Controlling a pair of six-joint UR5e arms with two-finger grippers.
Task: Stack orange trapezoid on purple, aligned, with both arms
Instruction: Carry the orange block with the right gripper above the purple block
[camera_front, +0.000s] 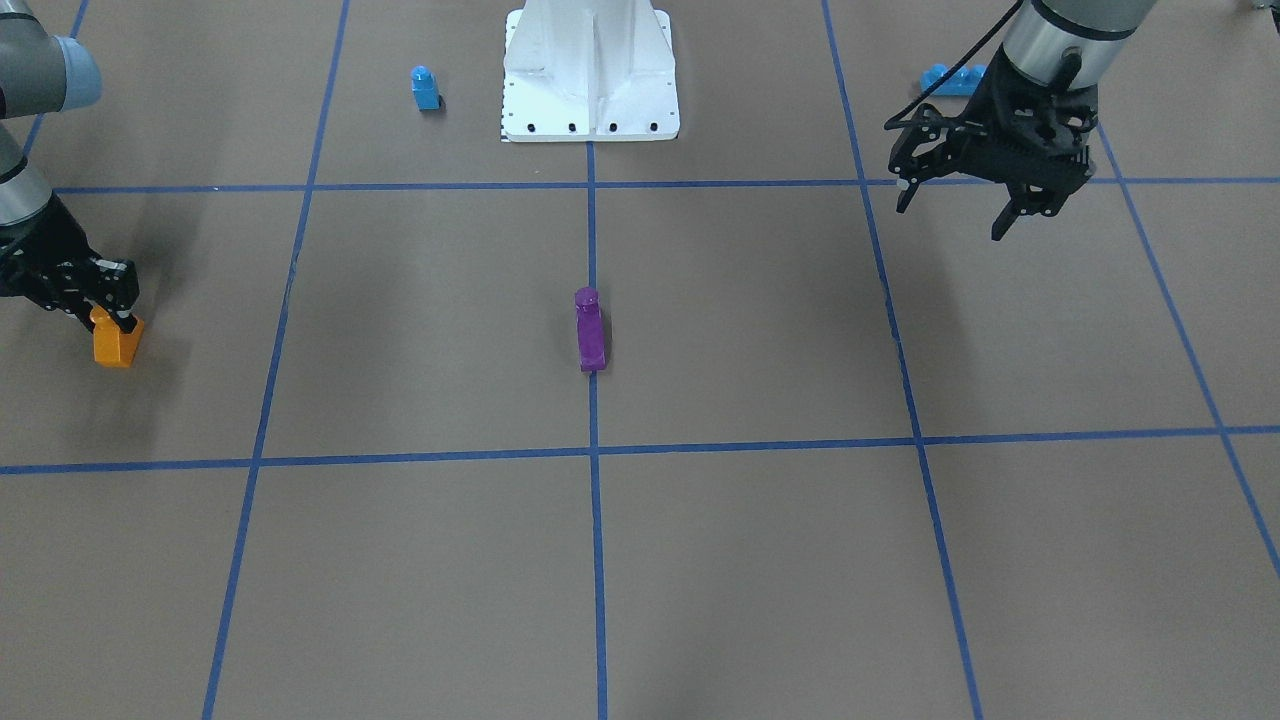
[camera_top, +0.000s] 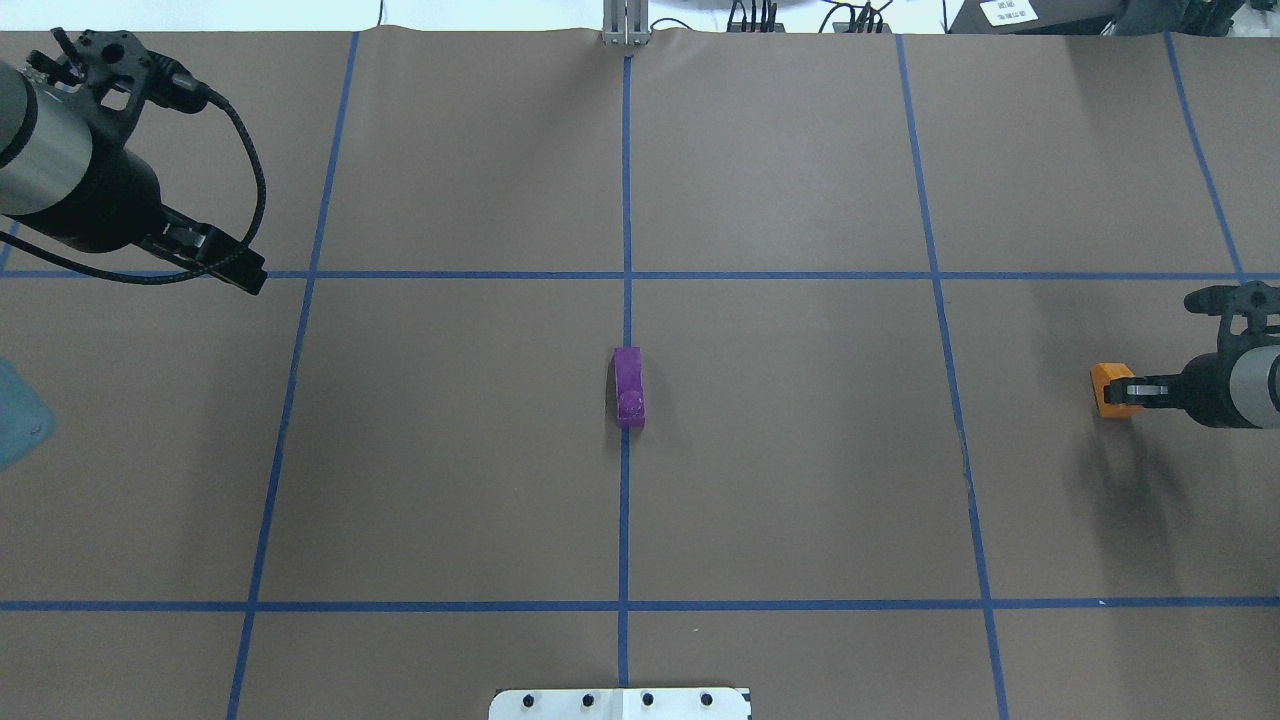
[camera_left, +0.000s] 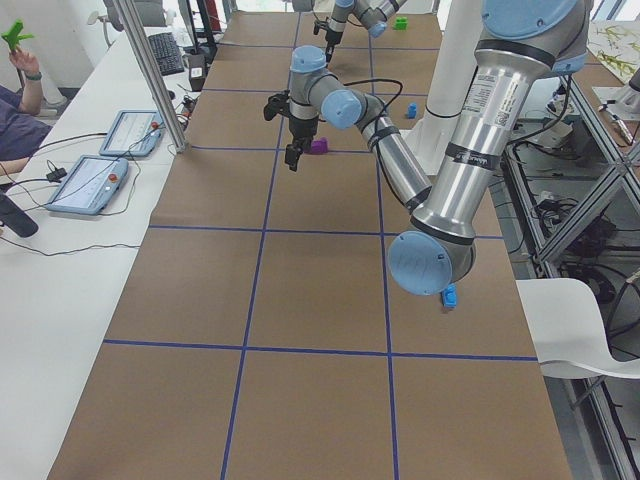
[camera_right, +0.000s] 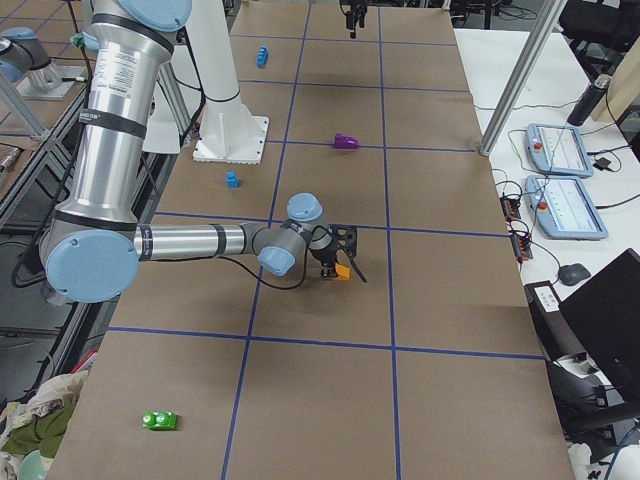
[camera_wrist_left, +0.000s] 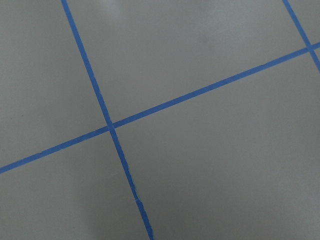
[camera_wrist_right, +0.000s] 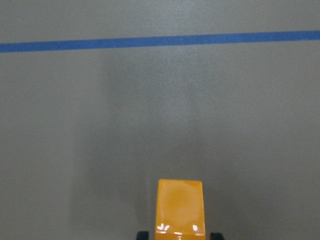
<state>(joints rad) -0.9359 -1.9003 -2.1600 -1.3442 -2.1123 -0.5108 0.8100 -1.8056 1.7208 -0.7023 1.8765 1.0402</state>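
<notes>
The orange trapezoid is at the table's end on my right side, with my right gripper closing on its rear end. In the right wrist view the orange trapezoid sits between the two fingertips at the bottom edge, and a soft shadow lies on the paper ahead of it. The purple block lies on the centre blue line with its stud towards the robot. My left gripper hangs open and empty in the air, far off at the other side.
A small blue single-stud block stands beside the white pedestal. A long blue brick lies behind my left arm. A green block lies near the table's right end. Operator tablets sit beyond the far edge.
</notes>
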